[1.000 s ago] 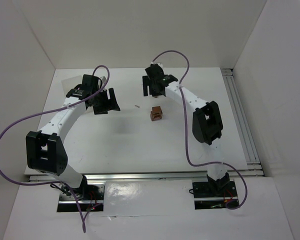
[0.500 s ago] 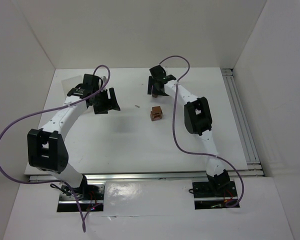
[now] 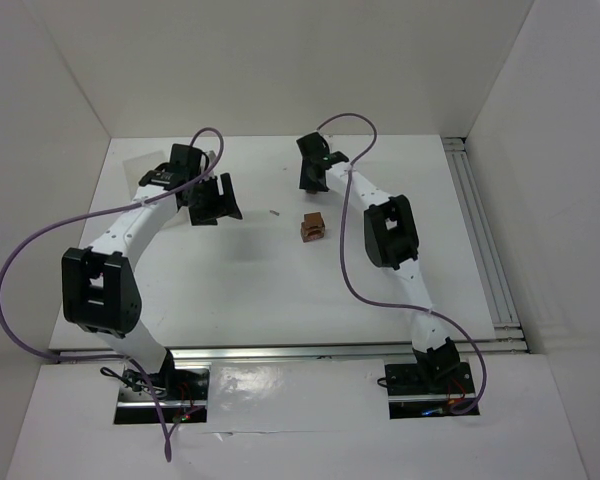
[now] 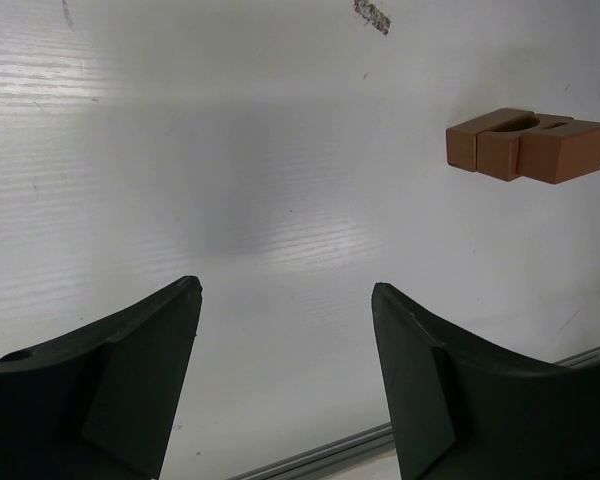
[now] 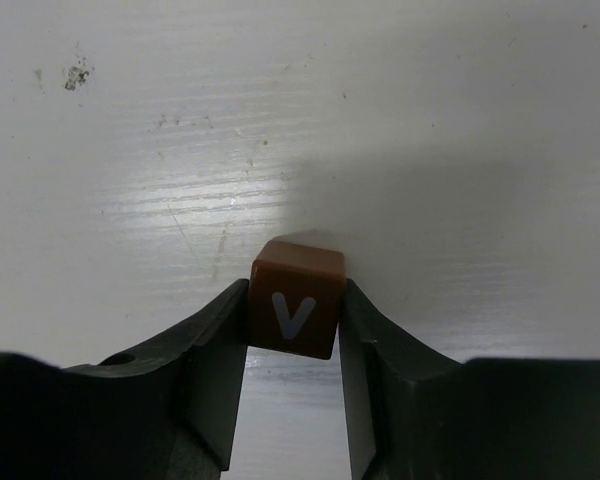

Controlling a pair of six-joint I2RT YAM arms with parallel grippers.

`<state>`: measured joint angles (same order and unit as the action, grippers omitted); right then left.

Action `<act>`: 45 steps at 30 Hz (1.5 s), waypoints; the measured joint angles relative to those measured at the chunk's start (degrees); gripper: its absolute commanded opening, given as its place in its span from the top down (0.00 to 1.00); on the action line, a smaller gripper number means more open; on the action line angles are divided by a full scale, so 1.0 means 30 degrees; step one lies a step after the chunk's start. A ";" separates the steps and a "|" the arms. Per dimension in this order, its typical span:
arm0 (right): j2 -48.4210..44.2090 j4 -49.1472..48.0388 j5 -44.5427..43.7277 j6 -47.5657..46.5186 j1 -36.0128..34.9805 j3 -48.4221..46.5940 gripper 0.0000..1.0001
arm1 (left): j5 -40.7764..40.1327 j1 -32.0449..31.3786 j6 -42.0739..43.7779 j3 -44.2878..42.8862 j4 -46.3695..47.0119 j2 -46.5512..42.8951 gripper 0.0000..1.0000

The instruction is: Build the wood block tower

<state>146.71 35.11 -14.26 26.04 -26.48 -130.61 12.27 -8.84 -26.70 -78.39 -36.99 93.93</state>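
A low stack of reddish-brown wood blocks, the tower (image 3: 312,228), stands mid-table; in the left wrist view the tower (image 4: 528,146) shows at the upper right. My right gripper (image 3: 310,182) is down at the table behind the stack. In the right wrist view the right gripper (image 5: 294,290) is shut on a small brown wood cube (image 5: 300,262) marked with a white V, both fingers pressed on its sides. Left of the stack my left gripper (image 3: 216,205) hovers; the left wrist view shows this gripper (image 4: 285,292) open with nothing in it.
A tiny pale sliver (image 3: 274,212) lies between the two grippers, seen also as a speck (image 4: 372,15). A metal rail (image 3: 485,250) runs along the table's right side. White walls enclose the back and sides.
My right gripper has closed on the V cube, and its arm has straightened toward the back of the table. The left arm has shifted only slightly.
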 measured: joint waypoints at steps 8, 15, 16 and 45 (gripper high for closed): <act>-0.1785 -0.1158 0.0408 0.0015 0.0226 0.3002 0.76 | 0.0044 0.0007 0.0342 -0.0321 -0.0117 0.0328 0.19; -0.8225 -0.3475 0.5472 -0.0168 0.2630 0.9653 0.76 | 0.0138 0.0007 0.0364 -0.0342 -0.0109 0.0495 0.19; -0.9471 -0.4073 0.6251 -0.0175 0.3228 1.0630 0.76 | 0.0153 0.0007 0.0364 -0.0342 -0.0102 0.0495 0.19; -2.0385 -0.3184 1.1154 0.1195 0.6484 2.6724 0.71 | 0.1392 0.0007 0.0335 0.1275 0.0867 -0.0641 0.19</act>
<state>85.56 25.56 19.20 29.63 -7.03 -50.43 16.45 -8.82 -25.69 -74.56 -34.39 92.01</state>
